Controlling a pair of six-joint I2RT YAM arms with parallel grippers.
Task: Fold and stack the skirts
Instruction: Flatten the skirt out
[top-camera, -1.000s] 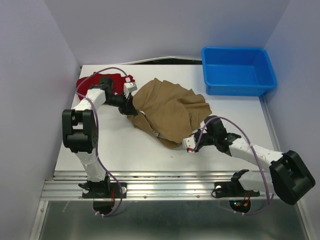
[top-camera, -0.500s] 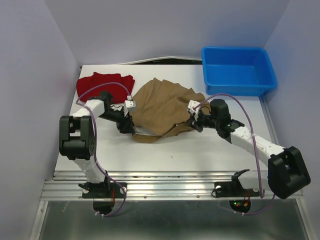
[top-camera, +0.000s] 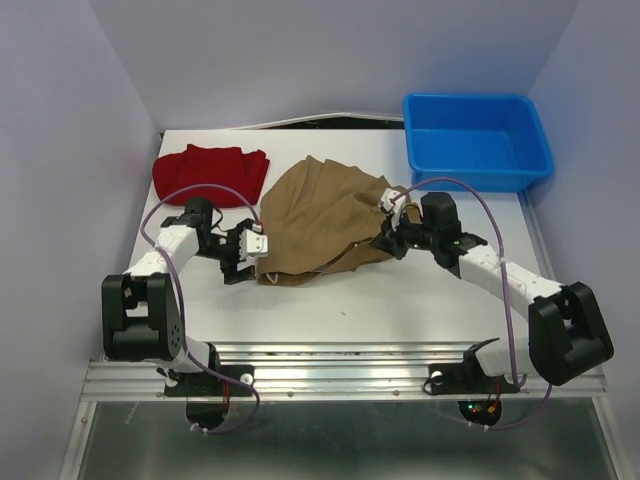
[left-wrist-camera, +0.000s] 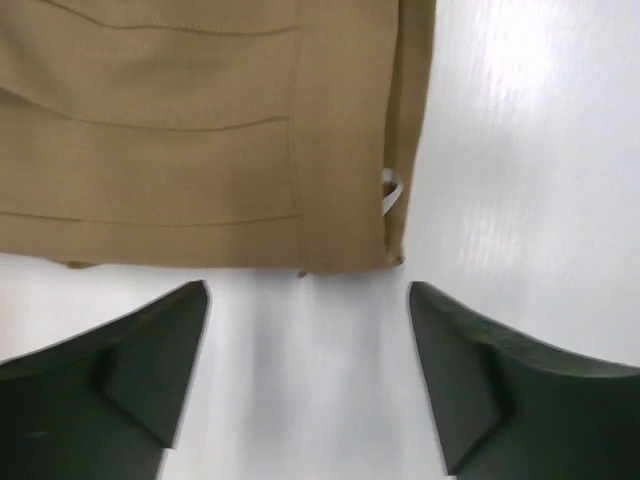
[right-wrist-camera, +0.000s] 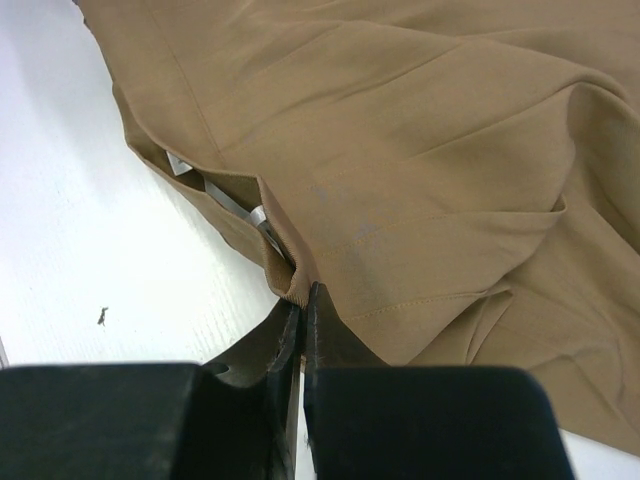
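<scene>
The tan-brown skirt (top-camera: 320, 212) lies folded over in the middle of the table, its hem and pleat seams filling the top of the left wrist view (left-wrist-camera: 200, 130). My left gripper (top-camera: 252, 262) stands open just off the skirt's near left edge, with bare table between its fingers (left-wrist-camera: 308, 292). My right gripper (top-camera: 388, 238) is shut on the tan skirt's edge (right-wrist-camera: 290, 270) at its right side, the jaws pinching a fold of cloth (right-wrist-camera: 303, 292). The deep red skirt (top-camera: 210, 172) lies folded at the far left, apart from both grippers.
A blue plastic bin (top-camera: 476, 98) sits at the table's far right corner. The left arm's cable (top-camera: 160, 205) loops over the table near the red skirt. A small dark speck (right-wrist-camera: 102, 317) lies on the white tabletop.
The left gripper opened, let go of the tan skirt and drew back toward the near left. The right gripper carried the skirt's near edge up and over toward the far side.
</scene>
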